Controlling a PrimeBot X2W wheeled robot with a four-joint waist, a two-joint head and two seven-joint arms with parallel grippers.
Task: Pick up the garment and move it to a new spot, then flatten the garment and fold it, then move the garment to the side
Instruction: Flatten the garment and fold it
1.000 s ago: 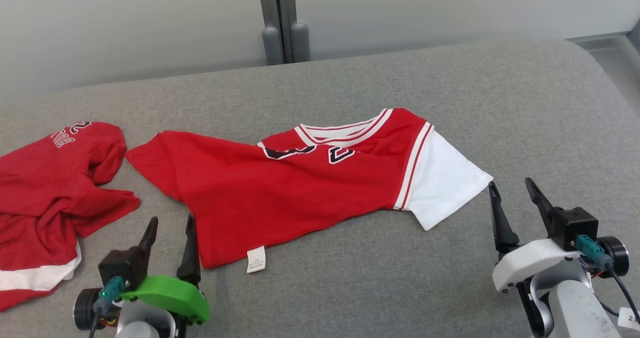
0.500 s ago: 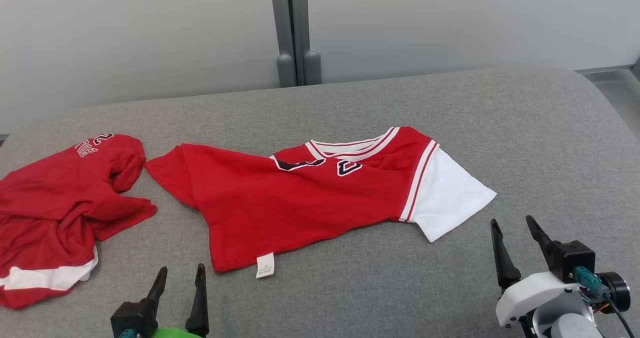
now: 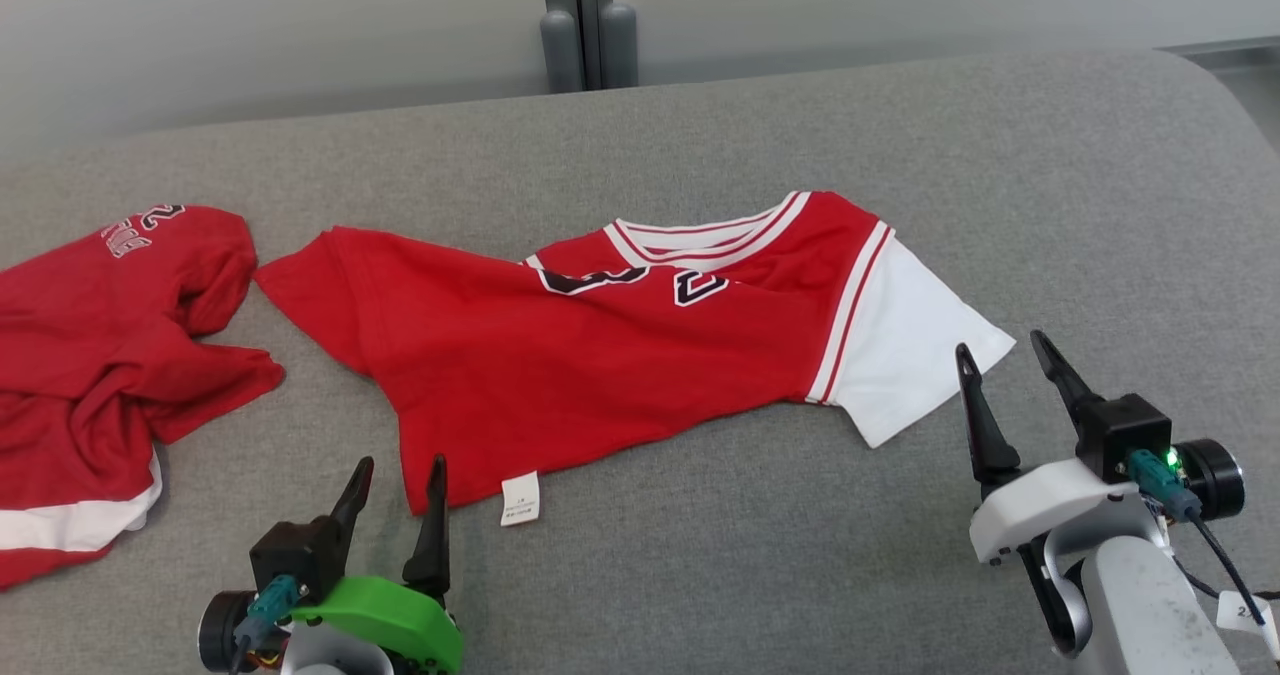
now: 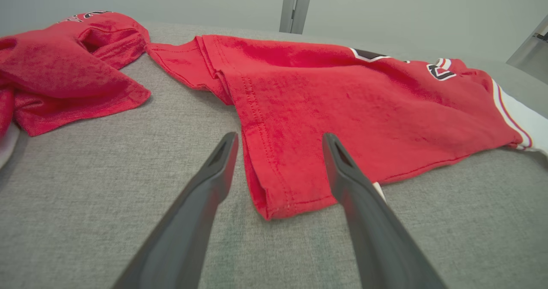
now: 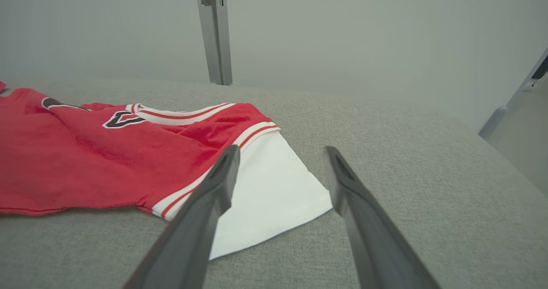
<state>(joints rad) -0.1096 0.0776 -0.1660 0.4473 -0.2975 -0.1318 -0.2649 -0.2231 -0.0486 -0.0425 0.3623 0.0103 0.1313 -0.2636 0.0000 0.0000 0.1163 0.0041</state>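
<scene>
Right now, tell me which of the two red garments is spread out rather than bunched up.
The middle jersey with the white sleeve; the other red garment at the left lies crumpled.

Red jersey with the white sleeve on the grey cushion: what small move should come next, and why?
Probably ease both open grippers forward onto the red jersey: the left gripper frames its hem corner, the right gripper frames the tip of the white sleeve, and neither holds cloth yet.

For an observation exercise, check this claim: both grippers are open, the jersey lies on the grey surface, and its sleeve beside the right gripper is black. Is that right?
No: the sleeve beside the right gripper is white, as the right wrist view shows. The rest holds.
</scene>
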